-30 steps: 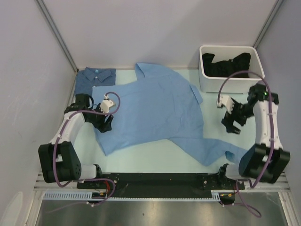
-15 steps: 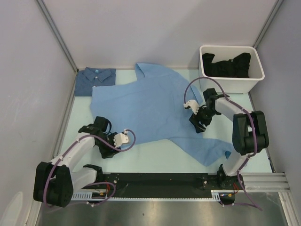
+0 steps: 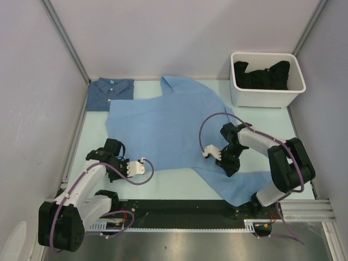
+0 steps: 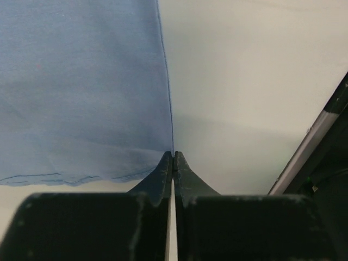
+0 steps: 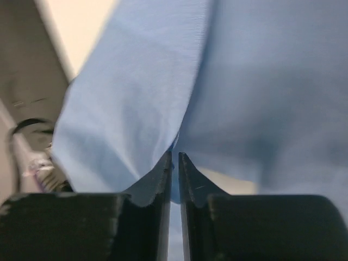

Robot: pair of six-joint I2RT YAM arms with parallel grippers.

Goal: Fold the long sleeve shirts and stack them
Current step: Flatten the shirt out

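The light sky-blue long sleeve shirt (image 3: 163, 122) lies spread across the middle of the table. Its near left corner (image 4: 157, 147) meets the tips of my left gripper (image 3: 120, 167) (image 4: 173, 155), whose jaws are pressed together on that corner. My right gripper (image 3: 228, 168) (image 5: 175, 155) sits on the shirt's near right part, with blue cloth (image 5: 136, 98) bunched up and pinched between its nearly touching jaws. The darker denim-blue shirt (image 3: 111, 92) lies folded at the back left corner, away from both grippers.
A white bin (image 3: 261, 99) holding black garments (image 3: 261, 73) stands at the back right. Grey walls close in the left, right and back sides. The black base rail (image 3: 179, 209) runs along the near edge.
Both grippers have closed. The left arm came down from the shirt's far left edge to its near left corner. The right arm moved in from the right onto the shirt, which has shifted.
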